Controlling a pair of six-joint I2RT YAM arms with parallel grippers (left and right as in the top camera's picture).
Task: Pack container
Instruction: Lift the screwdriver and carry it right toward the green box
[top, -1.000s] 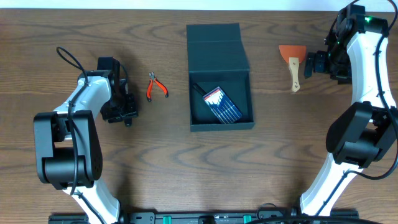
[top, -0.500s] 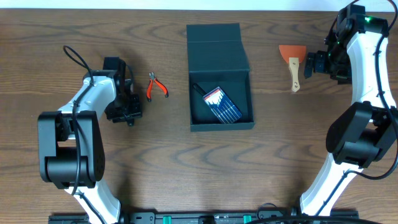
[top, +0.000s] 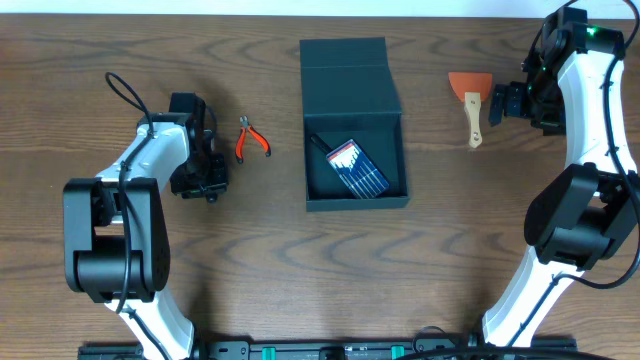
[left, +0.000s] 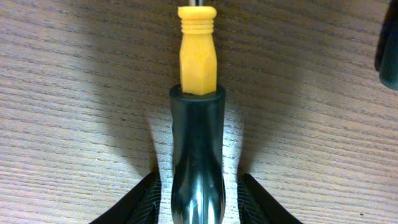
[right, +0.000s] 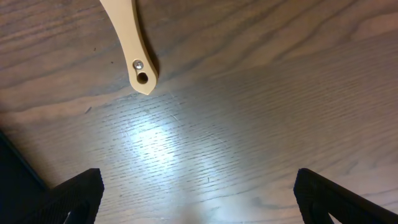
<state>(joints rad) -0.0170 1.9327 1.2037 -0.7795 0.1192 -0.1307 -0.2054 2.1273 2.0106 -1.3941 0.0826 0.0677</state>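
Lying open at the middle of the table (top: 250, 260), the container (top: 355, 203) has its lid folded back (toward the far edge) and holds a flat pack of dark blue pieces (top: 358, 168). The left gripper (top: 199, 184) flanks a screwdriver (left: 198, 56); whether it presses it, I cannot tell. The right gripper (right: 199, 194) is spread wide.

White shells cover the left arm (top: 150, 160) and right arm (top: 590, 90), with chunky black joints; a black cable (top: 122, 93) loops off the left; the right gripper (right: 202, 199) has black fingers (right: 68, 196).
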